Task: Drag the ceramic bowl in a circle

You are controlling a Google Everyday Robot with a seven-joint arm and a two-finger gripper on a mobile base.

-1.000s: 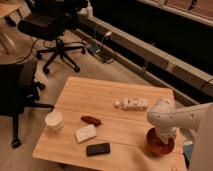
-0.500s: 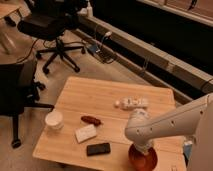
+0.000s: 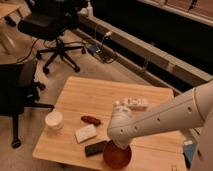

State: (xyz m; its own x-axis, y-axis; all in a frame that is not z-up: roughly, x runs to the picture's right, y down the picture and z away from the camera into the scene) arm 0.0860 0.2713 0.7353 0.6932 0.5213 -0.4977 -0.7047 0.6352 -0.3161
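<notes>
Orange-red glossy ceramic bowl sits at the wooden desk's near edge, directly beneath the gripper, whose closed fingers dip inside its far rim

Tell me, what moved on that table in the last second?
The arm swung left in the picture, its shut fingers in the red bowl, dragging it along the table's near edge toward the black phone. The white cup stayed put; the phone was nudged a little.
</notes>
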